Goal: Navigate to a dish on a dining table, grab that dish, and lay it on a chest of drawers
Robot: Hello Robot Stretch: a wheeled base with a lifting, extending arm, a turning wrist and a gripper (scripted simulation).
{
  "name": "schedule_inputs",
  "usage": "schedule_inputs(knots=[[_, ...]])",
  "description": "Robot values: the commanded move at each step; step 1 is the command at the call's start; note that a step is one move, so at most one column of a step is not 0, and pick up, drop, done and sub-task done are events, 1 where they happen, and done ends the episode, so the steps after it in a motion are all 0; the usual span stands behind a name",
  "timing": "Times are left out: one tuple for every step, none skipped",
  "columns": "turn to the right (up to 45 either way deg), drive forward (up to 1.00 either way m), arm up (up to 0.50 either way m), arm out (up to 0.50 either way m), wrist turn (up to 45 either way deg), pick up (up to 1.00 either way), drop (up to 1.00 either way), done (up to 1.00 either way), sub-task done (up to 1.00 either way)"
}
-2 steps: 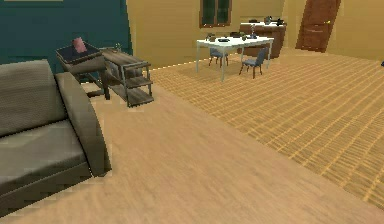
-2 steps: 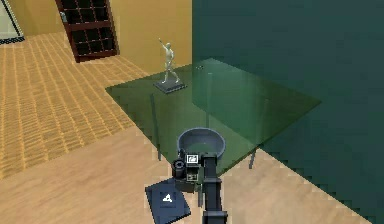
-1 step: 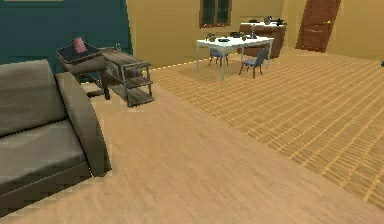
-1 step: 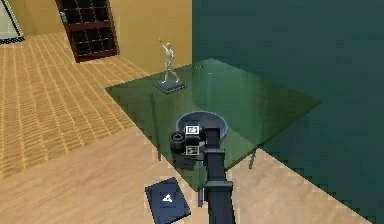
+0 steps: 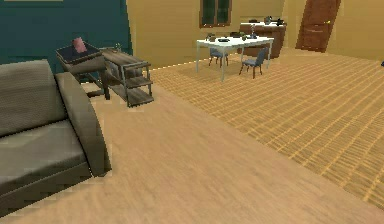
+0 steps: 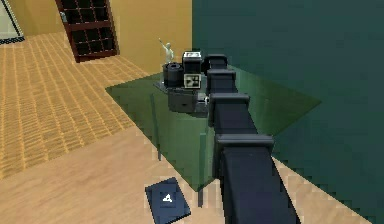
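Forward view first: the white dining table (image 5: pixel 232 43) stands far across the room on the slatted wood floor, with blue chairs (image 5: pixel 254 62) drawn up to it. Along its top I get a few small dark blobs. I'd guess none of them is the dish (image 5: pixel 238 38), though at this range I can't say for sure. Close by on the forward view's left is a padded olive-grey sofa (image 5: pixel 40 120), soft and boxy, and past it a slim open-framed side table (image 5: pixel 135 78) against the teal wall.

Arm side view now: the arm (image 6: pixel 245 150), a dark square bar, reaches out over a green glass table (image 6: pixel 135 105), smooth and see-through with thin legs. The gripper (image 6: pixel 176 88) sits above the far edge of that top. I can't tell how its fingers are set, nor whether it holds anything. A flat dark slab (image 6: pixel 167 200) lies on the floor by the table's near corner.

My read on the dish: rigid, likely glazed and slick, brittle if knocked, and light enough for one gripper. I'd take it at the rim, where the lip gives the fingers something to catch, and I'd set it down gently.
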Motion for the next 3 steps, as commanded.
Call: schedule_inputs(knots=[[0.0, 0.0, 0.0, 0.0, -45.0, 0.0, 0.0, 0.0, 0.0], [0.0, 0.0, 0.0, 0.0, -45.0, 0.0, 0.0, 0.0, 0.0], [0.0, 0.0, 0.0, 0.0, -45.0, 0.0, 0.0, 0.0, 0.0]])
